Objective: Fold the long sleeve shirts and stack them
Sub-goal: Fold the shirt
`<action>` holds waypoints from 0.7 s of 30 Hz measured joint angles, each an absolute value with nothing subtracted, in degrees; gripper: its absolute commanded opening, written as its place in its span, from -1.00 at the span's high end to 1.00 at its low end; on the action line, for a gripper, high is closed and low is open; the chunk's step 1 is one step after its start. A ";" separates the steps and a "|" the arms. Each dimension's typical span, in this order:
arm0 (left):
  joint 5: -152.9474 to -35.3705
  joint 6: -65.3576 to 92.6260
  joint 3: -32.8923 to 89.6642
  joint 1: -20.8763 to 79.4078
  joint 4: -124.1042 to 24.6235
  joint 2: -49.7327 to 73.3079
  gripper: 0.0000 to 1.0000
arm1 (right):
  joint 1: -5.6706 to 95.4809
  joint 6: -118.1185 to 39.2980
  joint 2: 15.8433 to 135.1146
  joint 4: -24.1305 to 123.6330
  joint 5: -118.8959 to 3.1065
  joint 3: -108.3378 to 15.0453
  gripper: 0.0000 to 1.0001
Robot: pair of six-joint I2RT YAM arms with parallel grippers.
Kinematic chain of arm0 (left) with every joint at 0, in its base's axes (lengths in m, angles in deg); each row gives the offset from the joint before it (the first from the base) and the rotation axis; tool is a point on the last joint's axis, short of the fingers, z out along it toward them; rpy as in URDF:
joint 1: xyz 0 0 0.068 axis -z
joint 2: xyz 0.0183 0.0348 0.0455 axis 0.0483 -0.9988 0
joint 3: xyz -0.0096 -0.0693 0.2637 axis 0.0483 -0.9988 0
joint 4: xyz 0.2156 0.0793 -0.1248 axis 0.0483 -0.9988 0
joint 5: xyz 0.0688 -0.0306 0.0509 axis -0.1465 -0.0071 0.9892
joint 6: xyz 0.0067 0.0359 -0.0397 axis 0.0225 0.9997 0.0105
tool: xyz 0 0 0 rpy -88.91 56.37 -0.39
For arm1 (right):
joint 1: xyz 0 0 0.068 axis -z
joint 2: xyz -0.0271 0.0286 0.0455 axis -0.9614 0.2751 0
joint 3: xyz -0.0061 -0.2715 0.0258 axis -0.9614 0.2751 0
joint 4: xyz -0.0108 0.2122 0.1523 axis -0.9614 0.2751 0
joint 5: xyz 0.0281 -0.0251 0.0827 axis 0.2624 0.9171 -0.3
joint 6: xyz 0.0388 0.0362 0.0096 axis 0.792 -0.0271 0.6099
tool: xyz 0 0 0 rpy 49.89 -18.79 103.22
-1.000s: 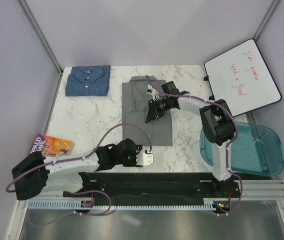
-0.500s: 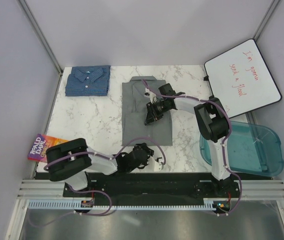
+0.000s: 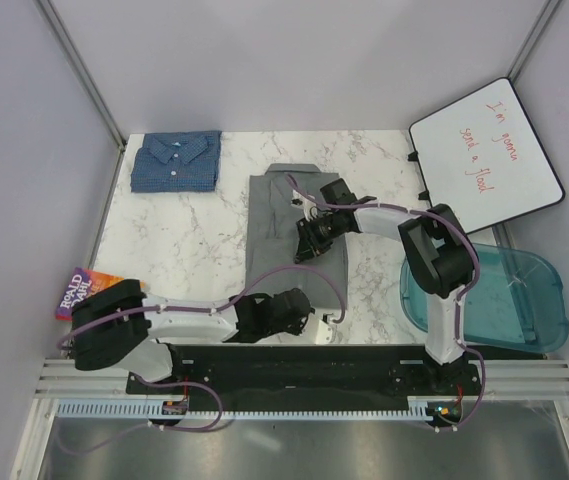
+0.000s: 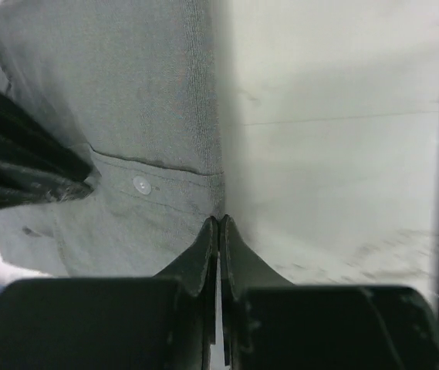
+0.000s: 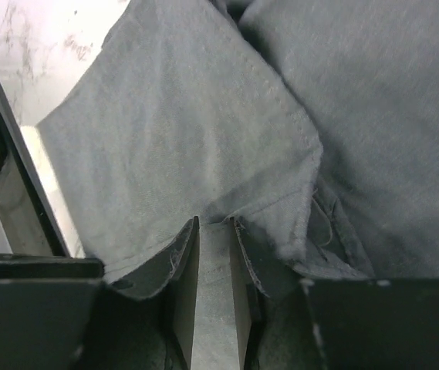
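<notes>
The grey long sleeve shirt (image 3: 274, 240) lies partly folded in the middle of the table. My right gripper (image 3: 307, 240) rests on its right half, shut on a raised fold of grey cloth (image 5: 165, 116) that fills the gap between its fingers (image 5: 215, 222). My left gripper (image 3: 314, 312) is at the middle of the shirt's near edge. Its fingers are pressed together (image 4: 219, 220) right on the hem of the grey shirt (image 4: 126, 92), beside a button. The blue checked long sleeve shirt (image 3: 176, 162) lies folded at the back left corner.
A colourful book (image 3: 76, 292) hangs over the table's left near edge. A whiteboard (image 3: 484, 155) leans at the back right. A teal bin (image 3: 509, 290) sits off the right side. The marble table (image 3: 184, 240) shows between the two shirts.
My left arm swung in from the left to the grey shirt's near edge and its gripper closed. The right gripper crept slightly nearer with its cloth, and the shirt's far edge shifted a little.
</notes>
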State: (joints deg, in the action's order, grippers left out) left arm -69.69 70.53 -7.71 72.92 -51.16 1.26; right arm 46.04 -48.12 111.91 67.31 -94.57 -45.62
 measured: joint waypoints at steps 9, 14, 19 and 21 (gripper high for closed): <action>-84.84 56.09 4.07 78.95 -83.18 9.96 0.96 | 43.79 -50.72 104.98 77.14 -92.45 -52.29 0.10; -95.53 51.39 16.40 78.95 -97.65 9.09 0.97 | 47.40 -53.71 107.54 80.86 -91.18 -64.07 0.10; -102.94 49.27 28.84 77.75 -106.65 7.03 0.97 | 51.92 -55.59 114.38 81.67 -88.91 -73.23 0.11; -105.56 49.07 32.49 75.28 -108.68 5.74 0.96 | 53.06 -56.22 116.74 81.84 -87.95 -74.45 0.17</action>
